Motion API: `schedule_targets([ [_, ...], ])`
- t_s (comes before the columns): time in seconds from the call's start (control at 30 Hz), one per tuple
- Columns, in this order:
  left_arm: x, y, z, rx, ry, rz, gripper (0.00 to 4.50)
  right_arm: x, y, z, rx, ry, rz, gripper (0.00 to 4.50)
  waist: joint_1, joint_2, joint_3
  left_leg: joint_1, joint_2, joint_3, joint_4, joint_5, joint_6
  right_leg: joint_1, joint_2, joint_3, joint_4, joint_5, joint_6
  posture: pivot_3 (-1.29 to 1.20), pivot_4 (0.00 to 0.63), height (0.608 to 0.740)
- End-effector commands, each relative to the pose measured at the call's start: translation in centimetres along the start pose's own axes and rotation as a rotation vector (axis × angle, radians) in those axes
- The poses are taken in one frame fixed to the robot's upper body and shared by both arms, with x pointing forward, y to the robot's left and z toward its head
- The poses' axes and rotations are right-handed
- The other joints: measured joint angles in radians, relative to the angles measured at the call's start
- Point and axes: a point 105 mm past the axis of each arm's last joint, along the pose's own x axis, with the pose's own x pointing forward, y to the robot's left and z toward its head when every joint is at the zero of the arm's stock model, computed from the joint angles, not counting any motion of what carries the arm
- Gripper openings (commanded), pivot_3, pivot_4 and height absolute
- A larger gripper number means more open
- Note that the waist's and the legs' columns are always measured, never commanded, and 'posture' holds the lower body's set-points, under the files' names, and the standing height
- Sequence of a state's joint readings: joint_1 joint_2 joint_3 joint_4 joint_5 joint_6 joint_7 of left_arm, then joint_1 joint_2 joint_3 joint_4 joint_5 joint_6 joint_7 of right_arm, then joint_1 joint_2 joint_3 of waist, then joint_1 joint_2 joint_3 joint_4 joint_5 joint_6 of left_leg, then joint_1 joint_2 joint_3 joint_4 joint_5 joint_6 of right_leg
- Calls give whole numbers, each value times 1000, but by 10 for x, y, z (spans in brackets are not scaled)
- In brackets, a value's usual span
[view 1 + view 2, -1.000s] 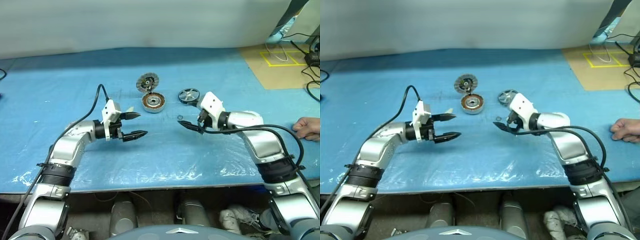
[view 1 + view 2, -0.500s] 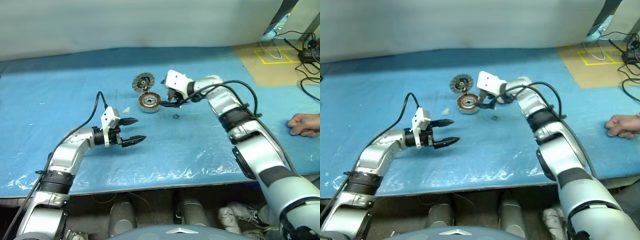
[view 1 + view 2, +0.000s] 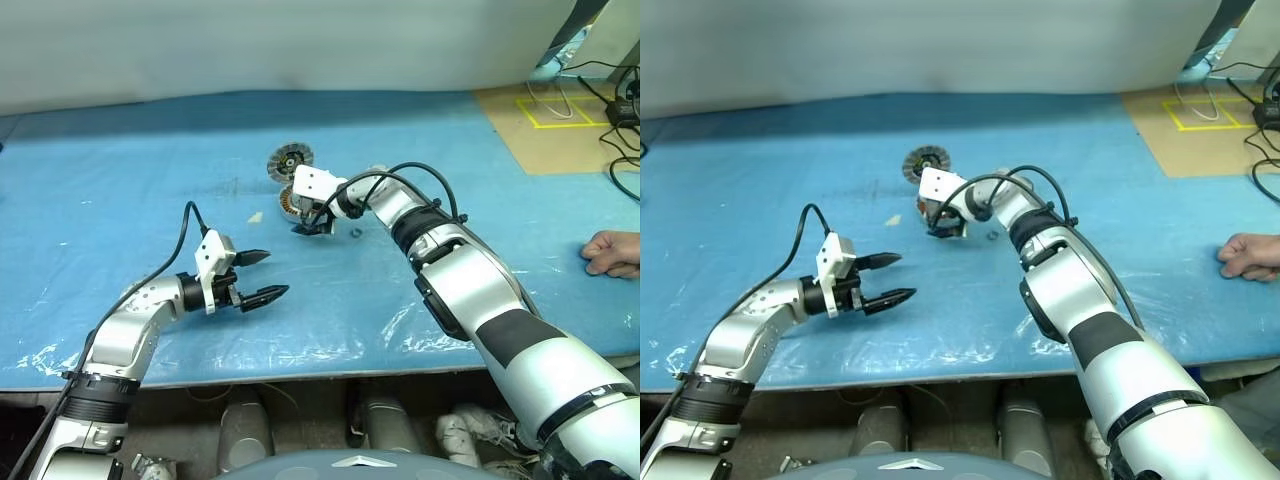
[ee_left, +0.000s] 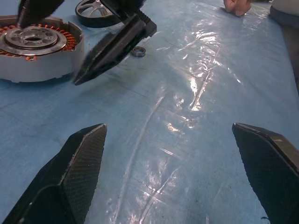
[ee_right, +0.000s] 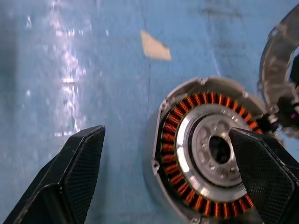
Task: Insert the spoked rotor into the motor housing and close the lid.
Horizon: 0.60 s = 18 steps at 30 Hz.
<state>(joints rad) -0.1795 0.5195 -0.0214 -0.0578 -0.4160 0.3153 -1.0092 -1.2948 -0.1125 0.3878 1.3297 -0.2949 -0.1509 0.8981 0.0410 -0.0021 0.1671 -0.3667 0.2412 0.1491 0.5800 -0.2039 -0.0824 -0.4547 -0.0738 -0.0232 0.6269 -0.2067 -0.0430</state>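
The motor housing, a grey cup with copper windings around a silver hub, lies open on the blue sheet. Its ribbed lid lies just behind it, joined at the rim. My right gripper hangs open just above the housing's near edge, tilted down, one finger on each side of the cup's rim in the right wrist view. The spoked rotor, a dark wheel, rests on the sheet beside the housing; in the eye views my right arm hides it. My left gripper stands open and empty, nearer and to the left.
A small metal ring lies just right of the housing and a pale paper scrap to its left. A person's hand rests on the sheet's right edge. Cardboard and cables lie at the back right.
My right arm has swung left, from in front of the rotor to above the housing, turning its gripper downward. My left gripper has drawn back and sunk a little. Both stay open.
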Motion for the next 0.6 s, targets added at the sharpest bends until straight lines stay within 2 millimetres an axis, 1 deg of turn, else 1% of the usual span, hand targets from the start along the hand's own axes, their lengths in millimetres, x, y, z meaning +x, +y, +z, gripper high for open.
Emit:
schedule_targets([
  [0.03, -4, -1, 14, 39, -41, 15, 4500, -3, -4, 7, -51, -8, -7, 4467, 0, 0, 0, 0, 0, 0, 0, 0, 0, 0, 0, 0, 0, 0, 0, 0, 150, 740],
  [0.17, -1, -1, 13, 42, -38, 13, 4500, 4, 1, 2, -66, 20, -14, 4467, -2, 0, 0, 0, 0, 0, 0, 0, 0, 0, 0, 0, 0, 0, 0, 0, 150, 740],
  [0.27, 4, -3, 15, 46, -43, -8, 4500, 8, 7, -10, -134, 88, -4, 4467, -1, 0, 0, 0, 0, 0, 0, 0, 0, 0, 0, 0, 1, 0, 0, 0, 150, 740],
  [0.33, 7, -3, 16, 47, -45, -14, 4500, 10, 11, -14, -154, 111, 6, 4467, -1, 0, 0, 1, 0, 0, 1, 0, 0, 0, 0, 0, 1, 0, 0, 0, 150, 740],
  [0.4, 10, -2, 18, 46, -54, -15, 4500, 13, 13, -15, -154, 115, 6, 4096, -1, 0, 0, 1, 0, 0, 2, 0, 0, 0, 0, 1, 2, 0, 0, 0, 150, 740],
  [0.43, 11, -1, 21, 24, -79, -9, 4500, 14, 15, -15, -151, 116, 7, 3837, -1, 0, 0, 1, 0, 0, 2, 0, 0, 0, 0, 1, 3, 0, 0, 0, 150, 740],
  [0.5, 13, 2, 31, -32, -136, 8, 4500, 18, 23, -21, -169, 133, 39, 3208, 0, 0, 0, 2, 0, 1, 2, 0, 0, 0, 0, 2, 5, 0, -1, 0, 150, 740],
  [0.53, 15, 1, 31, -30, -135, 3, 4500, 20, 28, -26, -178, 147, 53, 2888, 0, 0, 0, 2, 0, 1, 3, -1, -1, 1, 0, 2, 7, -1, -1, 0, 150, 740],
  [0.6, 17, -4, 25, -7, -93, -24, 4500, 23, 33, -30, -190, 158, 63, 2225, -2, 0, 0, 3, 0, 1, 3, -2, -3, 2, 0, 3, 9, -1, -2, 0, 150, 740],
])
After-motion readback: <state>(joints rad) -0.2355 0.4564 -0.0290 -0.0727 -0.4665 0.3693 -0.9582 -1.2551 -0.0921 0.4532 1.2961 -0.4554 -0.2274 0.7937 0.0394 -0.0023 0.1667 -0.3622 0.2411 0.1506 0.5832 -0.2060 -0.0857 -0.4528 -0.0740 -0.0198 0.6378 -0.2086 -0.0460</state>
